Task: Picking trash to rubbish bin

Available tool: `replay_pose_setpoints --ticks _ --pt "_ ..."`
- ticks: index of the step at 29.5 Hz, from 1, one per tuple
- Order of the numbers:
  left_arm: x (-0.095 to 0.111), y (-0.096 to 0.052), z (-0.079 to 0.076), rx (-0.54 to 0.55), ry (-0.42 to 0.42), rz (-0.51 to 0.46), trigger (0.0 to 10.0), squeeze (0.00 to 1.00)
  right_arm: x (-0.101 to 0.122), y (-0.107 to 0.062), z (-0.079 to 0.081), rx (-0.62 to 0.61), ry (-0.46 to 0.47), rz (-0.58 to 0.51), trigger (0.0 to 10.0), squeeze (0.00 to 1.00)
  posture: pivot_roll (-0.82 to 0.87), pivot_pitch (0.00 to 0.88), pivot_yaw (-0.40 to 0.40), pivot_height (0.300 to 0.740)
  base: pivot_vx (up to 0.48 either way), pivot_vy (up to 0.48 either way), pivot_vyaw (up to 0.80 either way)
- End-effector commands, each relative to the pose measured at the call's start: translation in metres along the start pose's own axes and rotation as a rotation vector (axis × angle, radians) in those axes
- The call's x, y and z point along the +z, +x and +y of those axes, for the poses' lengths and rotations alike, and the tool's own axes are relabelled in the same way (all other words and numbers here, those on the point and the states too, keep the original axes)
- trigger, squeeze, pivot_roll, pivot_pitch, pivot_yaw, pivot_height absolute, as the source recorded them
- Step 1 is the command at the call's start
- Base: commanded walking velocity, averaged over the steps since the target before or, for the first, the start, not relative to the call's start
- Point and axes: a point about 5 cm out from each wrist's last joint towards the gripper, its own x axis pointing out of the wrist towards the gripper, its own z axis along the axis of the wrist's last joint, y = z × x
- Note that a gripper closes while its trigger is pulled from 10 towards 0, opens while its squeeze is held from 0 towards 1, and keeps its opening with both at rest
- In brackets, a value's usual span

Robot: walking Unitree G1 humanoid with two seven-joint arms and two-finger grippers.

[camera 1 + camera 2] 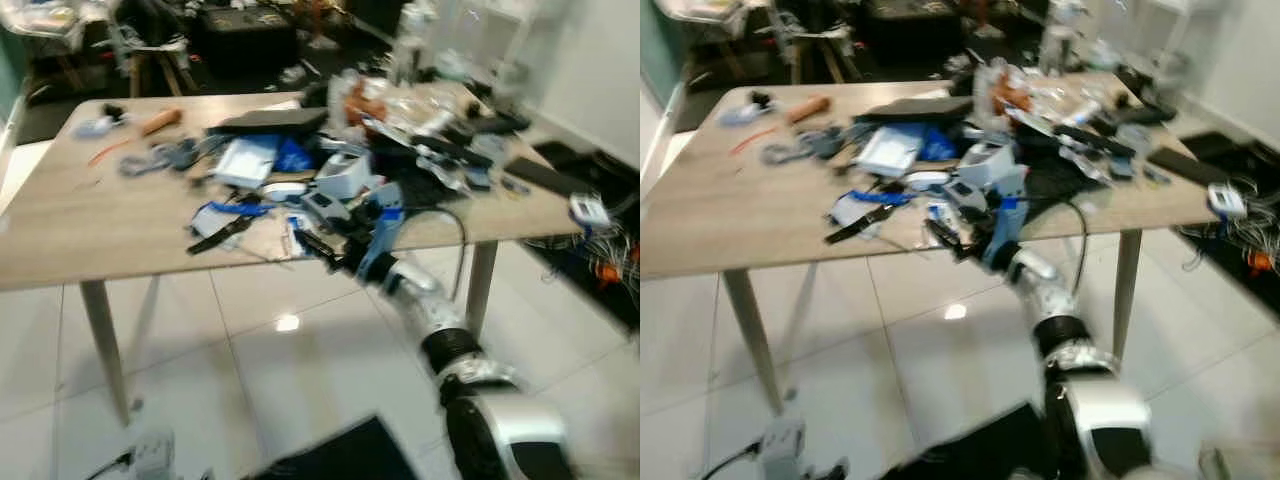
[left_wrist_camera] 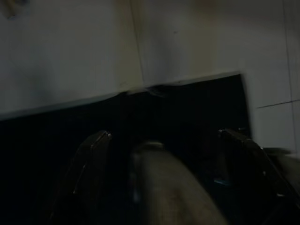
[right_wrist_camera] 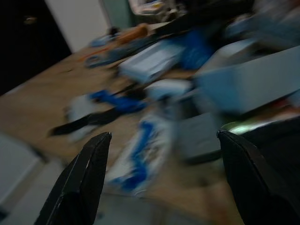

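Reaching stage: right gripper (image 3: 161, 183) is at the near edge of the bench (image 1: 90, 225), fingers spread wide, nothing held. Likely target is the blue-and-white wrapper (image 3: 140, 152) lying flat just ahead of the fingertips, beside a black strip (image 1: 222, 233). Next move: advance a little, drop over the wrapper, close. Blur makes the aim uncertain. Right wrist view shows the wrapper between the fingers; head views show the wider clutter pile. Left gripper (image 2: 164, 180) is moving, fingers apart, over something dark, maybe the bin.
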Motion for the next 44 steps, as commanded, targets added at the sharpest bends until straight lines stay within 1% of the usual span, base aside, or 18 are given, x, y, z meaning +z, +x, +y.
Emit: replay_pose_setpoints --ticks 1,5,6,7,9,10,11,13,15,18,21,22,25,30,32,35,42,44 --pt "-0.009 -0.004 0.008 0.024 -0.001 0.031 10.0 0.00 0.003 0.010 0.014 0.041 -0.001 -0.027 10.0 0.00 -0.07 0.036 0.031 0.740 0.360 0.000 0.00" --pt "-0.011 -0.005 0.009 0.022 0.002 0.036 10.0 0.00 0.009 0.011 0.013 0.024 -0.061 -0.028 10.0 0.00 -0.06 0.039 0.031 0.740 0.356 0.000 0.00" --pt "-0.012 -0.005 0.009 0.023 0.003 0.039 10.0 0.00 0.009 0.012 0.012 0.008 -0.119 -0.004 10.0 0.00 -0.06 0.041 0.031 0.740 0.356 0.000 0.00" --pt "-0.012 -0.005 0.009 0.023 0.003 0.039 10.0 0.00 0.009 0.012 0.012 0.008 -0.119 -0.004 10.0 0.00 -0.06 0.041 0.031 0.740 0.356 0.000 0.00" --pt "-0.014 -0.006 0.010 0.034 0.002 0.057 10.0 0.00 0.010 0.013 0.010 -0.018 -0.278 0.053 10.0 0.00 -0.06 0.045 0.031 0.740 0.157 0.000 0.00" --pt "-0.014 -0.006 0.010 0.034 0.002 0.057 10.0 0.00 0.010 0.013 0.010 -0.018 -0.278 0.053 10.0 0.00 -0.06 0.045 0.031 0.740 0.000 0.000 0.00" --pt "-0.015 -0.006 0.010 0.038 0.004 0.062 10.0 0.00 0.009 0.014 0.010 -0.024 -0.321 0.080 10.0 0.00 -0.06 0.045 0.031 0.740 0.000 0.000 0.00" --pt "-0.016 -0.006 0.010 0.038 0.005 0.063 10.0 0.00 0.009 0.014 0.010 -0.021 -0.342 0.094 10.0 0.00 -0.06 0.045 0.031 0.740 0.000 0.000 0.00" --pt "-0.018 -0.007 0.009 0.035 0.010 0.072 10.0 0.00 -0.001 0.013 0.010 -0.023 -0.417 0.187 10.0 0.00 -0.05 0.045 0.032 0.740 0.000 0.000 0.00" --pt "-0.019 -0.007 0.009 0.033 0.016 0.077 10.0 0.00 -0.002 0.013 0.011 -0.018 -0.419 0.200 10.0 0.00 -0.05 0.048 0.033 0.740 0.000 0.000 0.00" --pt "-0.021 -0.008 0.010 0.032 0.026 0.088 10.0 0.00 -0.003 0.014 0.015 0.024 -0.389 0.193 10.0 0.00 -0.05 0.048 0.033 0.740 0.000 0.000 0.00" --pt "-0.022 -0.008 0.010 0.031 0.028 0.091 10.0 0.00 -0.003 0.014 0.016 0.031 -0.386 0.191 10.0 0.03 -0.05 0.048 0.033 0.740 0.000 0.000 0.00" --pt "-0.025 -0.009 0.011 0.032 0.032 0.100 10.0 0.00 0.003 0.015 0.021 0.075 -0.411 0.159 10.0 0.02 -0.06 0.051 0.035 0.740 0.000 0.000 0.00" --pt "-0.026 -0.010 0.012 0.031 0.035 0.105 10.0 0.00 0.006 0.016 0.025 0.100 -0.420 0.152 10.0 0.00 -0.06 0.051 0.035 0.740 0.000 0.000 0.00" --pt "-0.026 -0.010 0.011 0.030 0.036 0.108 10.0 0.00 0.006 0.016 0.026 0.112 -0.445 0.179 10.0 0.01 -0.06 0.051 0.035 0.740 0.000 0.000 0.00" --pt "-0.026 -0.009 0.010 0.027 0.038 0.110 10.0 0.00 0.002 0.013 0.024 0.134 -0.517 0.278 10.0 0.00 -0.07 0.050 0.034 0.740 0.000 0.000 0.00" --pt "-0.027 -0.009 0.009 0.023 0.041 0.112 10.0 0.00 -0.003 0.010 0.023 0.151 -0.505 0.361 10.0 0.01 -0.07 0.050 0.034 0.740 0.000 0.000 0.00" --pt "-0.027 -0.009 0.009 0.022 0.043 0.113 10.0 0.00 -0.009 0.006 0.025 0.187 -0.506 0.420 10.0 0.01 -0.07 0.050 0.034 0.740 0.000 0.000 0.00"
